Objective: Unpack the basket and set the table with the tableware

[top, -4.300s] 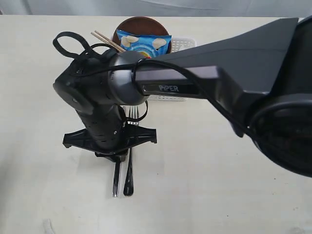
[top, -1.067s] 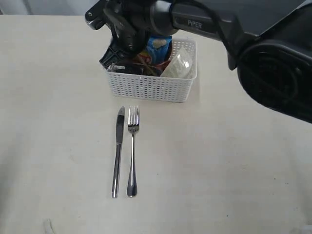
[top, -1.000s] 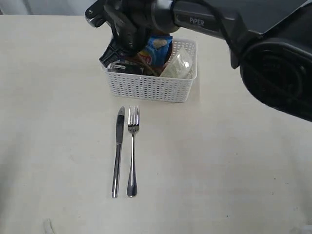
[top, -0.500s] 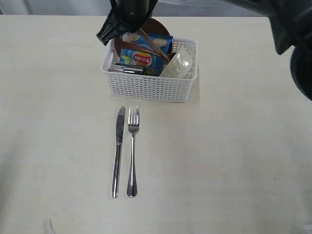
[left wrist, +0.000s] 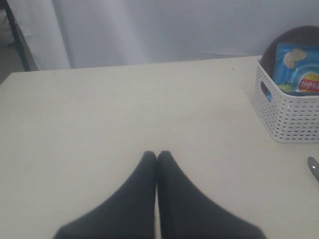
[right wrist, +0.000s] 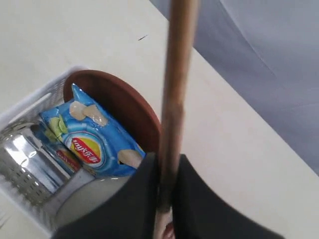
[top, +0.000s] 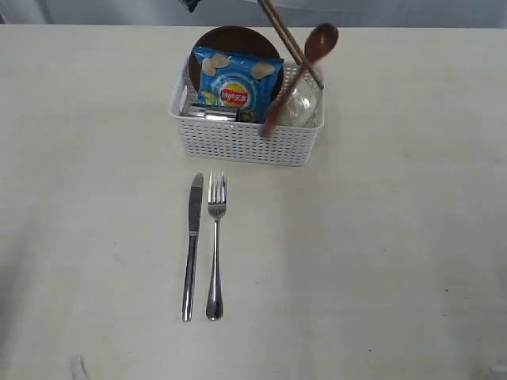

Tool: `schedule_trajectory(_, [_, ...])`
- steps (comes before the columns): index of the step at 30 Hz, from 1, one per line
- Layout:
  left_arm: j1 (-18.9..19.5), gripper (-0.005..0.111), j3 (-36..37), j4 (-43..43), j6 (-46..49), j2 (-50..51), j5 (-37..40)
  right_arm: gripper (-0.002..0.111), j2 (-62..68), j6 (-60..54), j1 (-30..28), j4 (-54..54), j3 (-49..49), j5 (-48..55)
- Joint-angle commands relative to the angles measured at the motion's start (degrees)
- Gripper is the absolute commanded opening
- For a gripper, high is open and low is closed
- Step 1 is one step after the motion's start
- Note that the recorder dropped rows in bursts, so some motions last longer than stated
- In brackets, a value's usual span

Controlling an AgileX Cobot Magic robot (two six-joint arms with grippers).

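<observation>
Black fingers of the left gripper (left wrist: 157, 155) hang over the beige table (left wrist: 99, 109), pressed together on nothing. Further right the steel knife (top: 192, 245) and fork (top: 215, 245) lie side by side on the table, in front of the white basket (top: 245, 146). In the basket sit a steel cup (top: 210, 113), a blue chips bag (top: 236, 79), the brown plate (top: 238, 38) on edge and the off-white bowl (top: 301, 107). Over its right end the right gripper (right wrist: 167, 162) is clenched on the wooden chopsticks (top: 290, 41). The red-brown spoon (top: 322, 38) crosses them, tilted. Whether it is gripped too is unclear.

Table (top: 380, 261): basket (top: 245, 142), knife (top: 191, 245), fork (top: 214, 245) (paired)
</observation>
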Motion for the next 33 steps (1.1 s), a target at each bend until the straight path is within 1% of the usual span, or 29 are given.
schedule_trajectory(1, [0.2,0.0,0.1,-0.6,0.1,-0.3,-0.4,0.0,-1.8,-1.1,-0.4,-0.9,-0.1,2.0])
schedule_trajectory(7, [0.2,0.0,0.1,-0.6,0.1,-0.3,-0.4,0.0,-2.3,-2.1,-1.2,-3.3,-0.1,8.5])
schedule_trajectory(11, [0.2,0.0,0.1,-0.6,0.1,-0.3,-0.4,0.0,-2.5,0.1,-4.5,-3.4,0.2,8.6])
schedule_trajectory(15, [0.2,0.0,0.1,-0.6,0.1,-0.3,-0.4,0.0,-2.6,4.1,-10.6,-1.5,3.1,8.6])
schedule_trajectory(16, [0.2,0.0,0.1,-0.6,0.1,-0.3,-0.4,0.0,-2.8,4.5,-13.9,3.1,5.5,8.6])
schedule_trajectory(17, [0.2,0.0,0.1,-0.6,0.1,-0.3,-0.4,0.0,-2.8,4.0,-15.7,6.5,7.0,8.6])
schedule_trajectory(18, [0.2,0.0,0.1,-0.6,0.1,-0.3,-0.4,0.0,-2.6,0.8,-18.9,12.3,10.8,8.6])
schedule_trajectory(19, [0.2,0.0,0.1,-0.6,0.1,-0.3,-0.4,0.0,-2.5,0.1,-20.4,13.8,13.0,8.6])
schedule_trajectory(20, [0.2,0.0,0.1,-0.6,0.1,-0.3,-0.4,0.0,-2.1,0.2,-23.0,12.9,16.9,8.6])
schedule_trajectory(22, [0.2,0.0,0.1,-0.6,0.1,-0.3,-0.4,0.0,-1.8,0.5,-25.6,9.1,21.7,8.6])
schedule_trajectory(26, [0.2,0.0,0.1,-0.6,0.1,-0.3,-0.4,0.0,-1.8,-0.1,-27.5,7.0,26.5,7.7])
schedule_trajectory(27, [0.2,0.0,0.1,-0.6,0.1,-0.3,-0.4,0.003,-1.5,-0.1,-27.5,6.2,27.7,6.2])
schedule_trajectory(28, [0.2,0.0,0.1,-0.6,0.1,-0.3,-0.4,0.012,-0.7,-0.1,-27.5,5.3,28.4,5.9])
schedule_trajectory(29, [0.2,0.0,0.1,-0.6,0.1,-0.3,-0.4,0.026,0.5,-0.3,-27.5,4.4,28.7,7.1])
schedule_trajectory(30, [0.2,0.0,0.1,-0.6,0.1,-0.3,-0.4,0.046,1.9,-0.1,-27.5,3.3,28.6,8.6])
schedule_trajectory(31, [0.2,0.0,0.1,-0.6,0.1,-0.3,-0.4,0.061,2.9,1.5,-27.5,1.4,28.6,8.6])
schedule_trajectory(32, [0.2,0.0,0.1,-0.6,0.1,-0.3,-0.4,0.068,3.3,2.5,-27.4,0.2,28.6,8.6])
schedule_trajectory(33, [0.2,0.0,0.1,-0.6,0.1,-0.3,-0.4,0.07,3.3,2.1,-27.4,0.3,28.6,8.6])
